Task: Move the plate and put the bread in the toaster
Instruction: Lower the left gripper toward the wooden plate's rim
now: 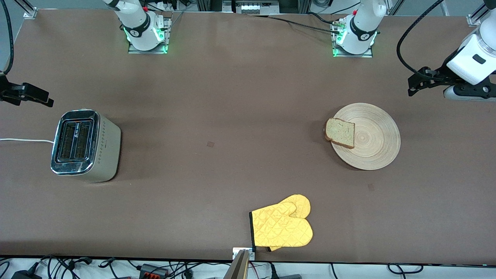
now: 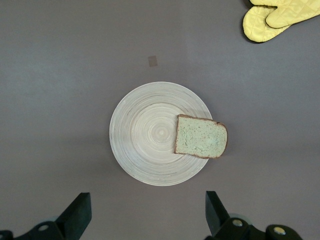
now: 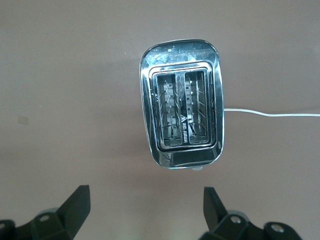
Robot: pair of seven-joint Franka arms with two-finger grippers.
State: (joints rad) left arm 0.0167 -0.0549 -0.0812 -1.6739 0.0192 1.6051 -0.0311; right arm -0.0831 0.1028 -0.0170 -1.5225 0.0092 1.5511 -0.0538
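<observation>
The round beige wooden plate (image 1: 372, 139) lies on the table toward the left arm's end. The tan bread slice (image 1: 341, 133) lies flat on it and overhangs the rim on the side toward the right arm's end. The chrome-topped toaster (image 1: 83, 145) stands toward the right arm's end, both slots empty. My left gripper (image 1: 412, 86) hangs open and empty high over the table beside the plate. Its wrist view looks down on the plate (image 2: 145, 135) and bread (image 2: 201, 136), with the left gripper (image 2: 147, 197) open. My right gripper (image 1: 42, 99) hangs open high beside the toaster (image 3: 181, 117); the right gripper (image 3: 145, 191) is empty.
Two yellow oven mitts (image 1: 283, 226) lie overlapped near the table edge closest to the front camera; they also show in the left wrist view (image 2: 277, 17). The toaster's white cord (image 1: 23, 140) runs off the table's end, also visible in the right wrist view (image 3: 270, 113).
</observation>
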